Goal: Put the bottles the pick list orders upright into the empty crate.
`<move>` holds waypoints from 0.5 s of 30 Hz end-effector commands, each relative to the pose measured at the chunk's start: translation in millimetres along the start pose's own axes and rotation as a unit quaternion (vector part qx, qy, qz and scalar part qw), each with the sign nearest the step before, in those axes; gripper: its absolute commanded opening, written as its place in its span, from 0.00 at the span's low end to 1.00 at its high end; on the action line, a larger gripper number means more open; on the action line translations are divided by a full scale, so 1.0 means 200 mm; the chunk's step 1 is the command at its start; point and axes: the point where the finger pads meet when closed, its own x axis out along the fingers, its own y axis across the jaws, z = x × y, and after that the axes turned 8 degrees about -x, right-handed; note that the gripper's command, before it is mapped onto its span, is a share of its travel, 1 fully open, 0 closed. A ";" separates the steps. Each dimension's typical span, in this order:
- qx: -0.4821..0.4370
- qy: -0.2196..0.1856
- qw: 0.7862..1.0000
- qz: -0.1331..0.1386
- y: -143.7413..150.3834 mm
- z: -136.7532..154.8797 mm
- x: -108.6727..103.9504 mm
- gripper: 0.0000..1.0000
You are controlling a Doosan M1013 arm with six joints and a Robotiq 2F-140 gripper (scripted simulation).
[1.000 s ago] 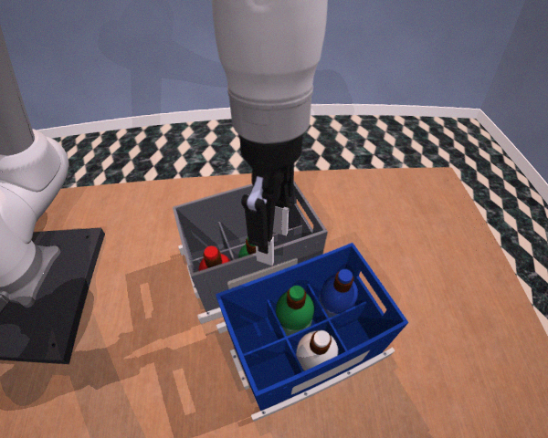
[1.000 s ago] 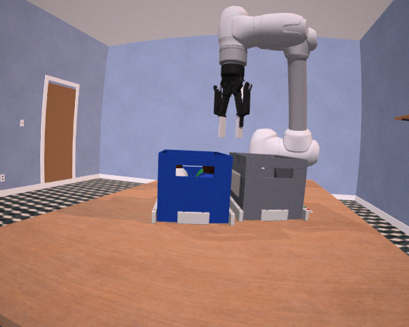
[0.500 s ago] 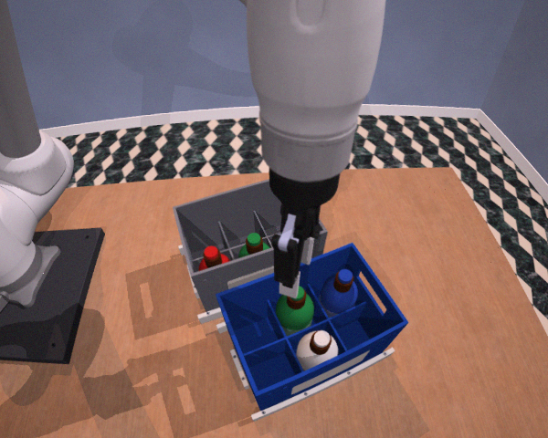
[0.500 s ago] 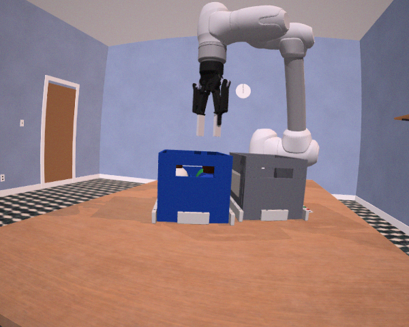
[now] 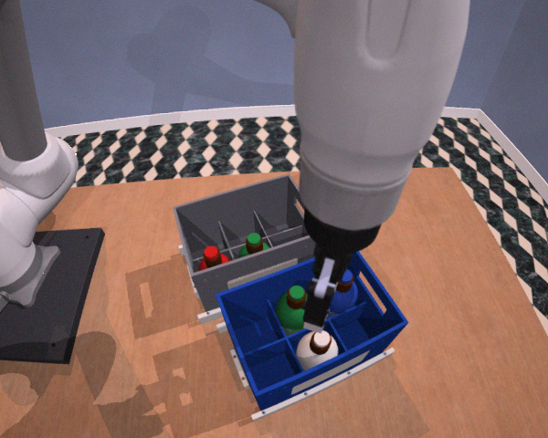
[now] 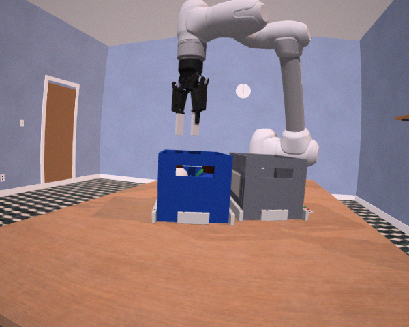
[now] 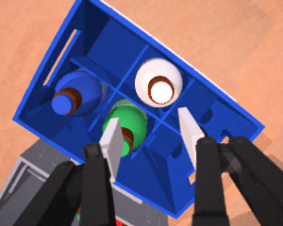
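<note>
The blue crate (image 5: 311,381) (image 6: 194,197) (image 7: 156,179) holds a green-labelled bottle (image 5: 290,308) (image 7: 127,122), a blue one (image 5: 342,294) (image 7: 77,91) and a white one (image 5: 318,349) (image 7: 158,80), all upright. The grey crate (image 5: 246,198) (image 6: 268,190) (image 7: 24,188) beside it holds a red bottle (image 5: 212,258) and a green bottle (image 5: 254,245), both upright. My gripper (image 5: 316,325) (image 6: 186,131) (image 7: 150,125) hangs well above the blue crate, fingers pointing down, part open with nothing between them. A corner of the pick list (image 6: 310,211) shows at the grey crate's far side; its lines are too small to read.
The arm's base stands on a dark plate (image 5: 52,301) at the table's left. Both crates sit in white corner brackets near the middle of the wooden table (image 5: 453,306) (image 6: 198,274). The arm's big forearm hides part of the grey crate in the top view.
</note>
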 end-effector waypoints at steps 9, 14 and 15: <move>0.000 0.000 1.000 0.000 0.08 -0.08 0.00 0.38; 0.000 0.000 1.000 0.000 0.08 -0.08 0.01 0.38; 0.000 0.000 1.000 0.000 0.08 -0.08 0.01 0.38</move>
